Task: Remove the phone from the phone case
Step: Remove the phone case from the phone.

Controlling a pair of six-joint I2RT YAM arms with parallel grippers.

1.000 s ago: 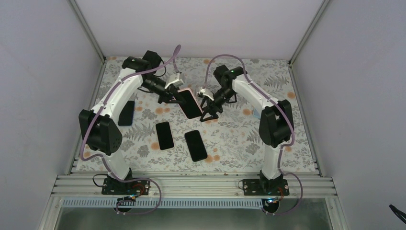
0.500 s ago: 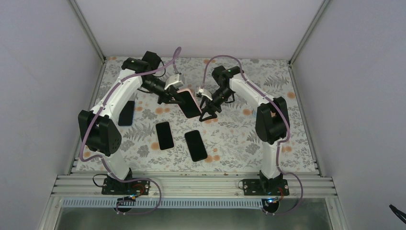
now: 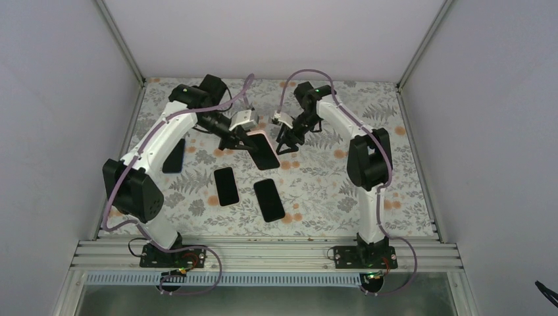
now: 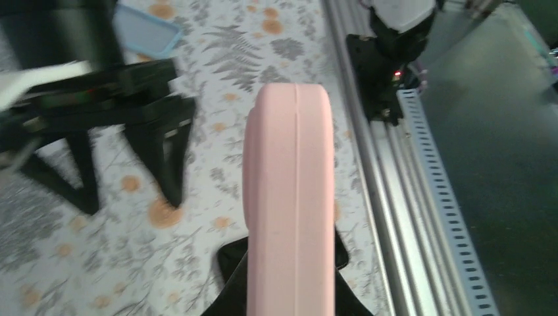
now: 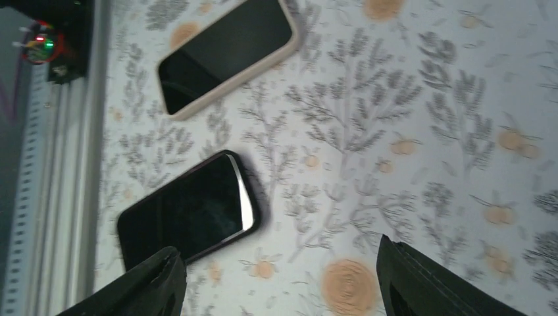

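Floral surface (image 3: 329, 191) filling the floor of the top view, metal rail (image 3: 263, 253) along its near edge. Above it, left arm (image 3: 166, 128) and right arm (image 3: 342, 122), both bent inward toward the middle of the far edge.

Held off the surface between them: pink phone case (image 4: 289, 197), tilted, with the dark phone (image 3: 263, 151) seated inside, clamped at its far-left end by the left claw (image 3: 242, 139). From above, a dark face with a pink rim. From the left wrist, only the pink back and side, edge-on, no screen showing, black fingers (image 4: 230, 263) pinching it low down.

Right claw (image 3: 287, 141) just beside the case on the right-edge side, spread wide and gripping nothing. Clearly apart from the case in the left wrist view.

Flat toward the near edge: pale-cased phone (image 5: 227, 52) and bare black phone (image 5: 187, 214), told apart only from the right wrist, mere dark slabs from above. Third dark phone (image 3: 174, 155) by the left edge, partly behind the left arm. Blue case (image 4: 146, 29), seen from the left wrist alone.
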